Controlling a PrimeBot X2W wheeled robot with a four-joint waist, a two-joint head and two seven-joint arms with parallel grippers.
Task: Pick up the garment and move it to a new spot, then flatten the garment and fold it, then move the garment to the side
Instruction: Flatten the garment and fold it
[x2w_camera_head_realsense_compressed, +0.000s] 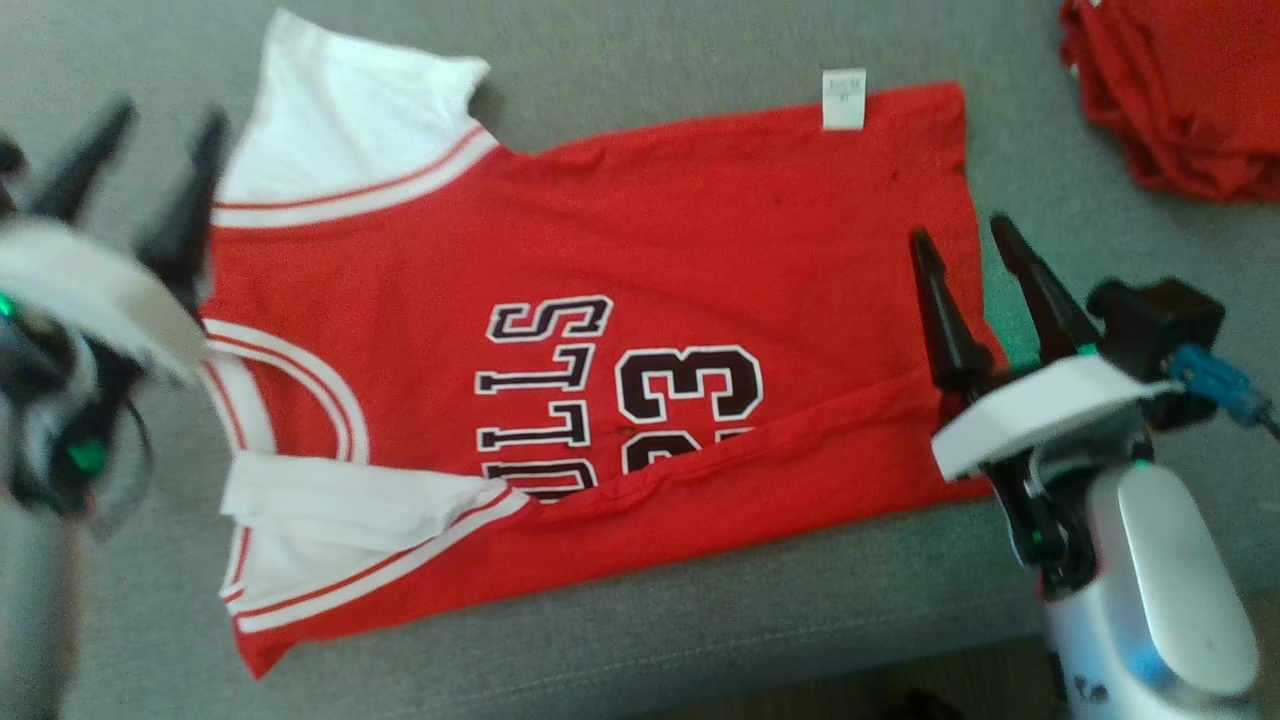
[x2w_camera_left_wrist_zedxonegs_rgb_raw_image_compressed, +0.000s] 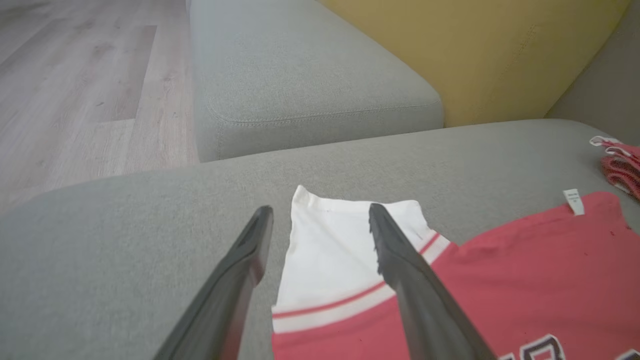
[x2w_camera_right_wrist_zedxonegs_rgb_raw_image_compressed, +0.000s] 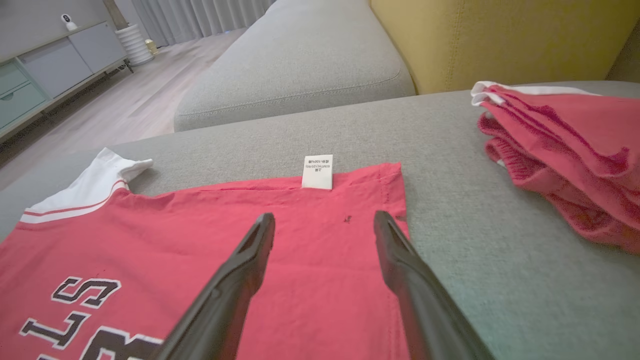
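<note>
The garment (x2w_camera_head_realsense_compressed: 640, 260) is a red basketball jersey with white sleeves, black lettering and the number 23. It lies spread on the grey sofa seat (x2w_camera_head_realsense_compressed: 700, 630), its near long edge folded over the print. A white label sticks out at its far edge. My left gripper (x2w_camera_head_realsense_compressed: 165, 125) hovers open by the far white sleeve (x2w_camera_left_wrist_zedxonegs_rgb_raw_image_compressed: 330, 250), nothing between its fingers. My right gripper (x2w_camera_head_realsense_compressed: 960, 235) hovers open above the jersey's hem end (x2w_camera_right_wrist_zedxonegs_rgb_raw_image_compressed: 325, 280), holding nothing.
A pile of folded red garments (x2w_camera_head_realsense_compressed: 1185, 95) lies at the far right of the seat (x2w_camera_right_wrist_zedxonegs_rgb_raw_image_compressed: 565, 165). A yellow backrest (x2w_camera_right_wrist_zedxonegs_rgb_raw_image_compressed: 500, 35) rises behind. Another grey cushion (x2w_camera_left_wrist_zedxonegs_rgb_raw_image_compressed: 300, 75) and wooden floor (x2w_camera_left_wrist_zedxonegs_rgb_raw_image_compressed: 75, 90) lie beyond the seat's left end.
</note>
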